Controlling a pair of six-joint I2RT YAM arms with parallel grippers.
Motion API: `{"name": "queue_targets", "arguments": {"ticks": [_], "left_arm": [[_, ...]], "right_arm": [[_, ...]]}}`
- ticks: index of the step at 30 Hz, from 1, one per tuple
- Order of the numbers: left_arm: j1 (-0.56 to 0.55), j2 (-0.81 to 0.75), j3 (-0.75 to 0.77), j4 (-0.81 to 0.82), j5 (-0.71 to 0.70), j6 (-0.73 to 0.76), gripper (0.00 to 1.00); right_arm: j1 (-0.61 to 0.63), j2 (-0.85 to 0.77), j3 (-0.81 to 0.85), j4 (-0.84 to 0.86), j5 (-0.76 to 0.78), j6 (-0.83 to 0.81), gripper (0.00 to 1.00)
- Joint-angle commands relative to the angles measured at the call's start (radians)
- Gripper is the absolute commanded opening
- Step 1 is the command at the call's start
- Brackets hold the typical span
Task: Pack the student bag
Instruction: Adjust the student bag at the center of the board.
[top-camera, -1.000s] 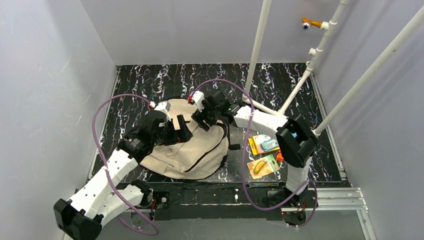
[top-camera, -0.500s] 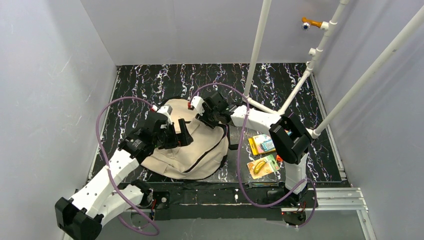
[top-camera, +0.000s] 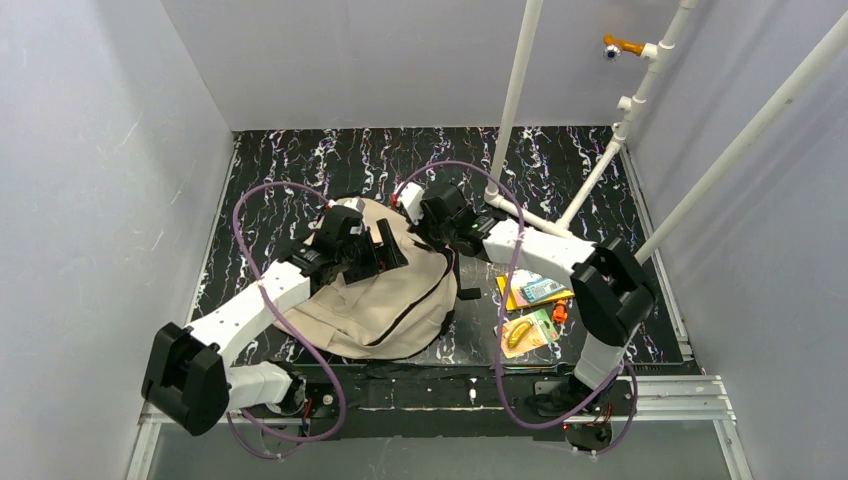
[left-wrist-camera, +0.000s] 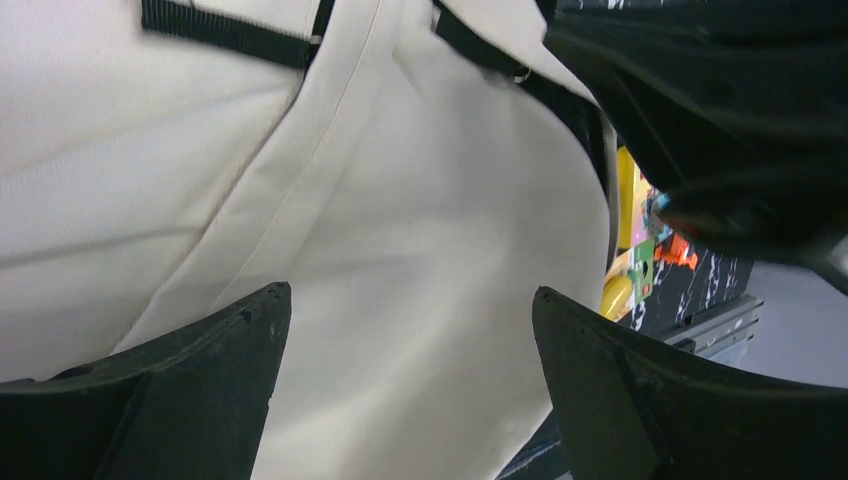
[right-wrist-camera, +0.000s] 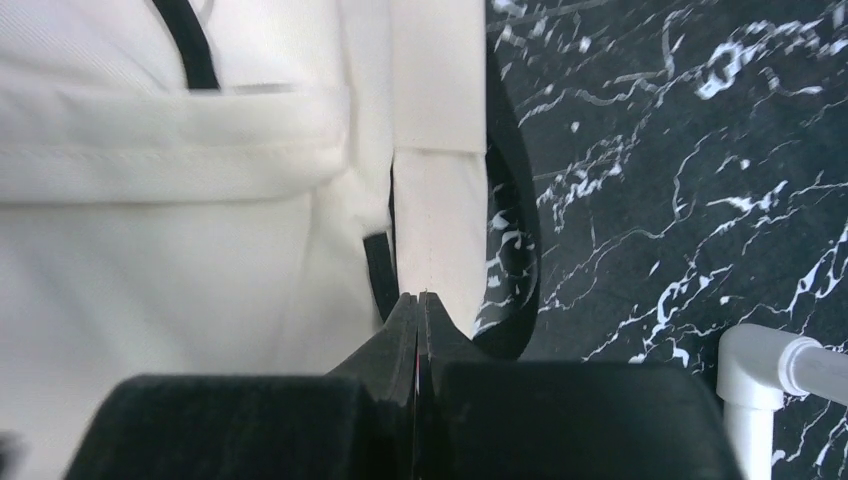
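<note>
Looks down from high behind the near edge over the whole marbled table (top-camera: 300, 160). Sits on each wrist, pressed close above the beige bag (top-camera: 380, 300), facing forward along it. Shares bag cloth in all three views; books (top-camera: 527, 330) in overhead and left wrist.

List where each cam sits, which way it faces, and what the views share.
Top external: fixed above and behind the bases, looking down at the table, student bag and books; left arm and right arm show.
Left wrist: on the left arm, facing down at bag fabric; the left gripper, open, frames it.
Right wrist: on the right arm, facing the bag's edge and table; the right gripper is shut at the bottom.
Shared: all three see the bag; top and left wrist both catch the books.
</note>
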Motion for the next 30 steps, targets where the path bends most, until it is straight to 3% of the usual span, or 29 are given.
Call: {"name": "queue_targets", "arguments": {"ticks": [1, 2, 5, 9, 14, 18, 22, 25, 30], "left_arm": [[0.021, 0.061, 0.083, 0.023, -0.029, 0.000, 0.88], [0.026, 0.069, 0.086, 0.023, -0.024, 0.000, 0.88], [0.032, 0.078, 0.073, 0.021, -0.008, 0.001, 0.84], [0.033, 0.026, 0.011, 0.038, 0.020, 0.004, 0.81], [0.033, -0.093, -0.078, 0.022, 0.048, -0.020, 0.83], [0.034, -0.199, -0.185, 0.035, 0.012, -0.097, 0.80], [0.033, -0.268, -0.303, 0.093, -0.017, -0.159, 0.78], [0.034, -0.290, -0.308, 0.071, -0.042, -0.155, 0.78], [0.032, -0.299, -0.303, 0.027, -0.071, -0.133, 0.79]], "right_arm": [[-0.003, -0.090, -0.020, 0.111, -0.029, 0.107, 0.01], [-0.003, -0.084, -0.009, 0.088, -0.023, 0.130, 0.02], [-0.003, -0.071, 0.014, 0.023, -0.035, 0.206, 0.34], [0.022, -0.085, -0.081, 0.112, -0.013, 0.134, 0.42], [0.094, -0.009, -0.032, 0.054, 0.138, -0.071, 0.44], [0.161, 0.078, 0.023, 0.014, 0.356, -0.197, 0.46], [0.181, 0.155, 0.057, 0.043, 0.440, -0.228, 0.46], [0.188, 0.220, 0.079, 0.102, 0.601, -0.269, 0.46], [0.211, 0.286, 0.122, 0.159, 0.738, -0.332, 0.41]]}}
